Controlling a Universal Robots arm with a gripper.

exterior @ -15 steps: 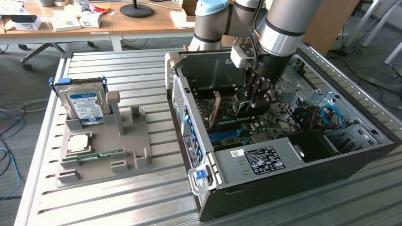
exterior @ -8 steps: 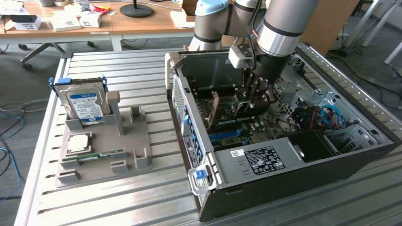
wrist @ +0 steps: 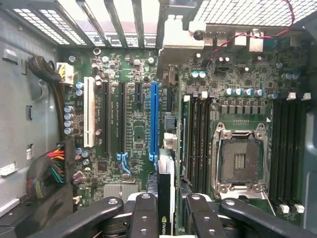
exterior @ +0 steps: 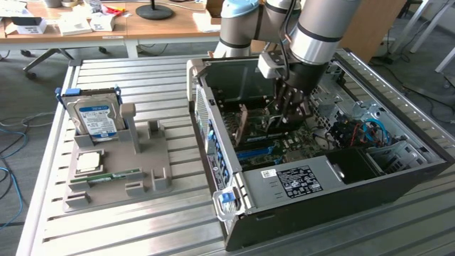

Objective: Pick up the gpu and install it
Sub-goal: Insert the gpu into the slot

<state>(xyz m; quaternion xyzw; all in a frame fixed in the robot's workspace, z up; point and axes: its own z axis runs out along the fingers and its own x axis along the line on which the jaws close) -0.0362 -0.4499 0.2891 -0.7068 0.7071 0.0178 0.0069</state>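
Observation:
The gpu [wrist: 165, 186], a thin dark card, is seen edge-on between my gripper's [wrist: 166, 210] black fingers [wrist: 143, 213], which are shut on it. It hangs over the green motherboard, right beside the long blue slot [wrist: 153, 119] and running parallel to it. Whether its edge touches a slot I cannot tell. In the exterior view the arm reaches down into the open computer case [exterior: 313, 213]. There my gripper [exterior: 288, 114] stands deep inside, and the brownish gpu [exterior: 244, 125] stands upright, stretching from it toward the case's slotted rear wall.
On the exterior view's left, a grey holder [exterior: 142, 160] carries a silver hard drive [exterior: 96, 117], a processor chip [exterior: 89, 160] and a green memory stick [exterior: 106, 177]. Inside the case are the processor socket [wrist: 240, 158], memory slots [wrist: 198, 134] and cable bundles [wrist: 52, 166].

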